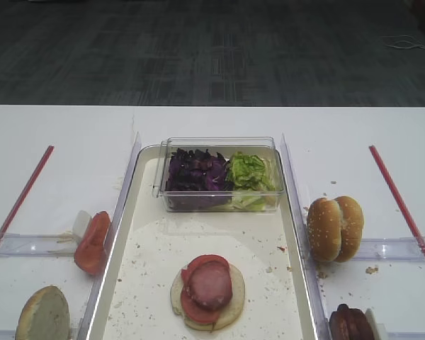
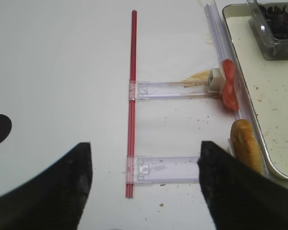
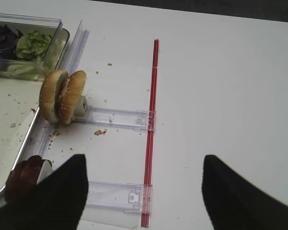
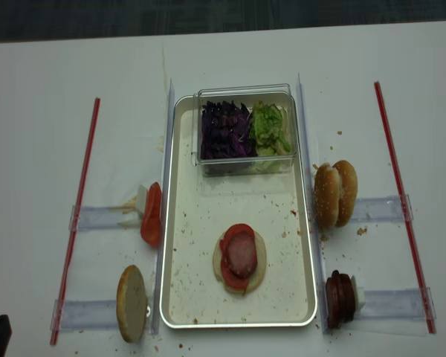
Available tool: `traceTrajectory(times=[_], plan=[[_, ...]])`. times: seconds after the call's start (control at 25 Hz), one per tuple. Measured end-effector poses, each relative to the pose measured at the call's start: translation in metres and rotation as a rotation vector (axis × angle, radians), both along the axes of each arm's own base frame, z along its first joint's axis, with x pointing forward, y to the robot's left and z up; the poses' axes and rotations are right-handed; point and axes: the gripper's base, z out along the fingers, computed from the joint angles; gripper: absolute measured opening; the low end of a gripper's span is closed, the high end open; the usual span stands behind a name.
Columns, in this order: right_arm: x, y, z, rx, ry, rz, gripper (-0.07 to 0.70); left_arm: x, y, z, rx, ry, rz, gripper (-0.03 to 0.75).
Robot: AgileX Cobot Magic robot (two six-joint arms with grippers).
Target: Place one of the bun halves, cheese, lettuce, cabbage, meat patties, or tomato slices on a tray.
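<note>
Take the tray (image 4: 180, 312) as the landmark: a cream, round-cornered rectangle with a raised rim, its floor dusted with crumbs. On its near half lies a pale flat bun half (image 4: 239, 257) carrying a glossy red tomato slice (image 4: 236, 277) and, on top, a duller pinkish patty (image 4: 241, 254). The stack looks part-built, so the step in hand seems to be choosing the next layer.

Just outside the tray's near right corner stand the spare patties (image 4: 340, 300), dark reddish-brown discs on edge against a small white block. The right gripper (image 3: 144, 191) hovers over the white table beside them, its dark fingers spread wide and holding nothing. Off the near left corner a flat-faced bun half (image 4: 131, 303) leans on edge. The left gripper (image 2: 144, 187) hangs above the table well left of the tray, likewise wide apart and empty.

Further along the right rim two golden sesame-seeded domes (image 4: 336, 193) stand on edge, touching. Opposite, by the left rim, spare tomato slices (image 4: 152, 214) lean on edge.

At the far end, inside the tray, a clear plastic box (image 4: 245, 91) holds shredded purple cabbage (image 4: 224, 131) beside crinkled light green lettuce (image 4: 269, 128).

Next would likely be leaves from the box or a sesame dome; soft shreds need a gentle pinch from above.
</note>
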Motion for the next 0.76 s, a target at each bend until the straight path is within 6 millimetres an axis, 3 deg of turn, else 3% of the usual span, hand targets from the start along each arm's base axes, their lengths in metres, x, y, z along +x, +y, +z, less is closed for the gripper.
traceTrajectory(times=[0.76], plan=[[0.0000, 0.0000, 0.0000, 0.001, 0.000, -0.001, 0.538, 0.0000, 0.0000, 0.0000, 0.000, 0.000, 0.000, 0.473]])
